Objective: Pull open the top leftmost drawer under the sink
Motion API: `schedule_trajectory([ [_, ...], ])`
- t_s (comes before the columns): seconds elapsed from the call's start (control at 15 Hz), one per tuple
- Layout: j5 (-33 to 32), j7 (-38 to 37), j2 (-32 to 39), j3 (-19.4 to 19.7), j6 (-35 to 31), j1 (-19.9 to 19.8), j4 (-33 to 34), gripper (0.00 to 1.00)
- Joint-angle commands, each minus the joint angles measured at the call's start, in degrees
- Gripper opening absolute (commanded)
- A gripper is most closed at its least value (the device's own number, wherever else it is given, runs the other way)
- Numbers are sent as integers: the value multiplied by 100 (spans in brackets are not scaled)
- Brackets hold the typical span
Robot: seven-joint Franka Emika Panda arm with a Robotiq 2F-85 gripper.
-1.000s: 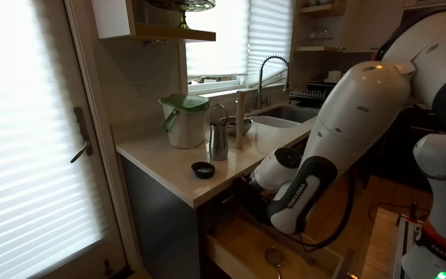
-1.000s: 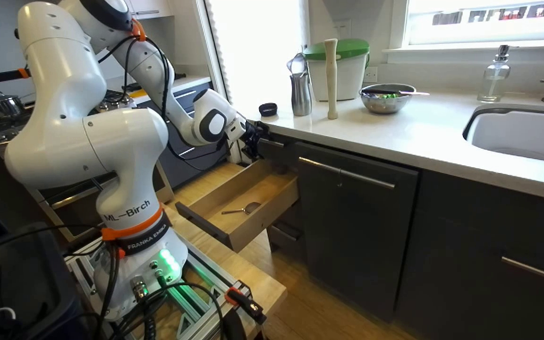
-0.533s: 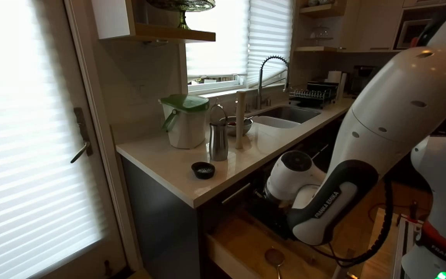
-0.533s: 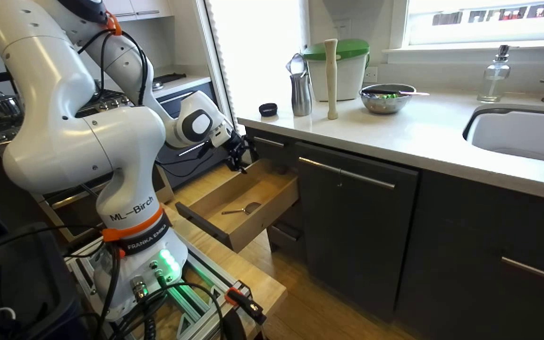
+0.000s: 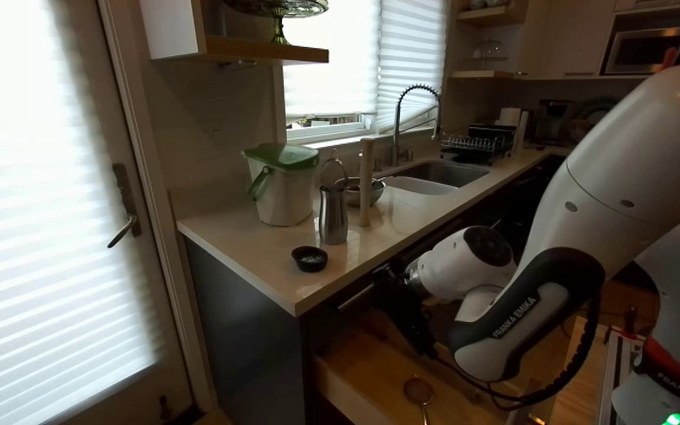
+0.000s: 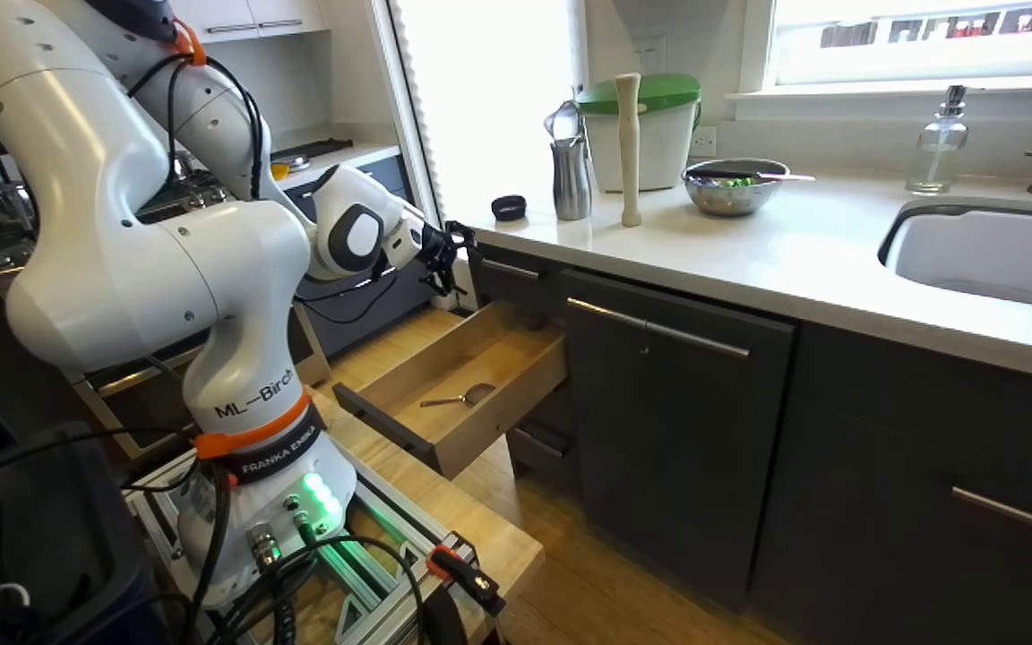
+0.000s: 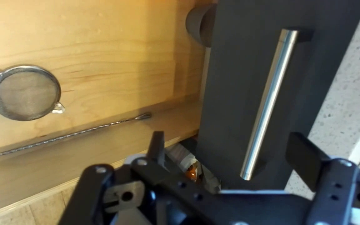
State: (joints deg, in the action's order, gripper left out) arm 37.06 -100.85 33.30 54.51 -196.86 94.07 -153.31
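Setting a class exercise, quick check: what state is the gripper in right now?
Gripper: open, holding nothing; the top drawer handle is not gripped.

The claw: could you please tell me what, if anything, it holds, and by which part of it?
Nothing is held; the claw is open, and the drawer handle is ungripped.

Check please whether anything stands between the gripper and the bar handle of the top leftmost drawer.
Nothing visible stands between the open gripper and the metal bar handle of the top leftmost drawer. The open lower drawer extends below, not between them.
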Motion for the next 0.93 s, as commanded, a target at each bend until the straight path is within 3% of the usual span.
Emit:
schedule_trajectory([
  [0.0, 368, 206, -288, -676, -301, -982, 195, 100],
  [0.27, -257, -151, -158, -1012, -180, -1857, 642, 100],
  [0.6, -844, -217, -25, -1879, 127, -2987, 1246, 100],
  [0.87, -889, -294, 170, -2454, 53, -3538, 1411, 100],
])
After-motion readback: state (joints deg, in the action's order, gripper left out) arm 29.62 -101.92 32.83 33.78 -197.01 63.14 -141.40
